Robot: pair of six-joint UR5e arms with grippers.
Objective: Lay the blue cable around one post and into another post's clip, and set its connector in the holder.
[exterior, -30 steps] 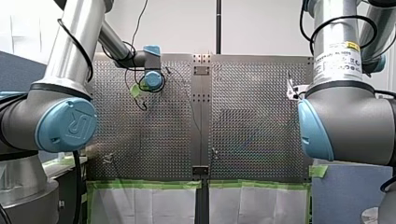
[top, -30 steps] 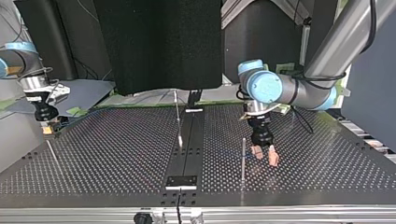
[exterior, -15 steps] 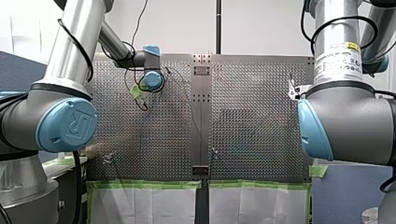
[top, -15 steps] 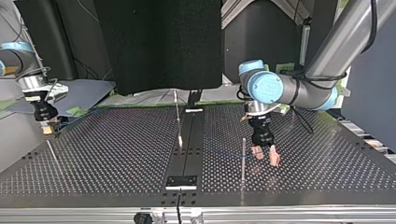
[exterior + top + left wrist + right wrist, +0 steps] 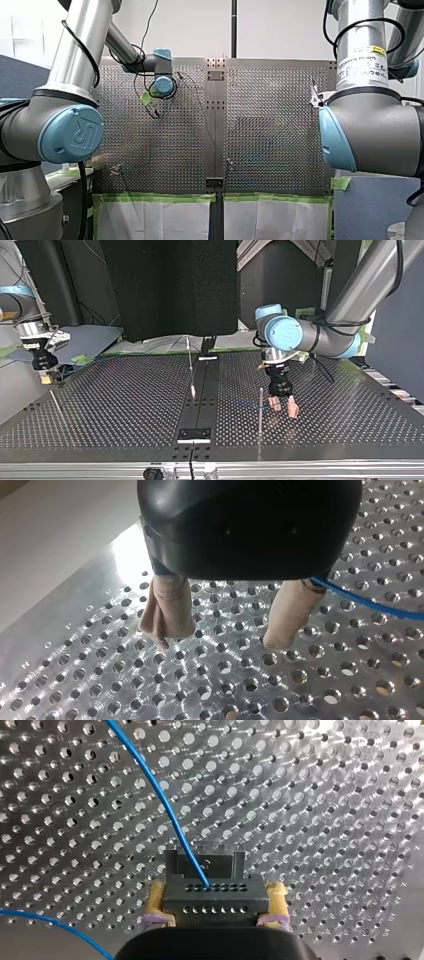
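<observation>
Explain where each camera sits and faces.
Front: between the arms, looking straight at the upright perforated metal panel; my left arm and right arm frame it.
Top: across the panel, facing the arms; my left hand hangs open.
Left wrist: down that hand's beige fingers at the panel.
Right wrist: along my right hand, shut on the dark holed connector of the thin blue cable.
Both wrist views show the cable.

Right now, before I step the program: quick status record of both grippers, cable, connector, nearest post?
left gripper: open, beige pads, nothing between them, close to the panel
right gripper: shut on the connector, yellow pads at its two sides
connector: black, held off the panel, not set down
cable: blue, runs out of the connector; one stretch passes beside a left finger
post: standing out from the panel, beside the left gripper; whether the cable wraps it, cannot tell
</observation>
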